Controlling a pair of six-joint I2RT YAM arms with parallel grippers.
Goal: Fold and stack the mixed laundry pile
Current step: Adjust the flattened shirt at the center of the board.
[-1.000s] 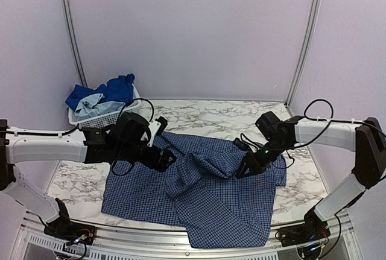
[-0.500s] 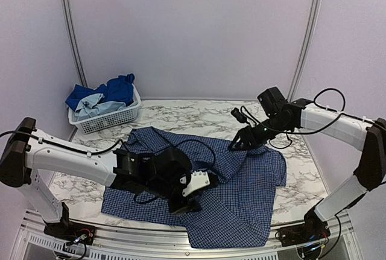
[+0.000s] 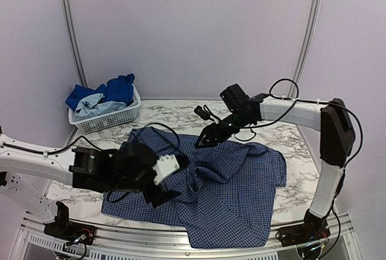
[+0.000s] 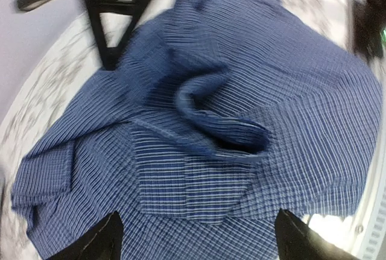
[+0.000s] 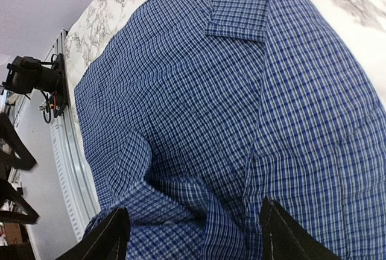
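I have the button-up shirt (image 3: pixel 229 199) lying spread over the near middle of the counter (image 3: pixel 181 112). Its front hem reaches the counter's near edge, between my two arm bases. Behind it and to the left, in the far left corner of the counter, sits the basket (image 3: pixel 111 121) with a heap of garments (image 3: pixel 105 94) in it, near the shirt's far left corner. My left pincer (image 3: pixel 160 196) is over the shirt's left part. My right pincer (image 3: pixel 203 140) is over its far edge, behind and to the right of the left one.
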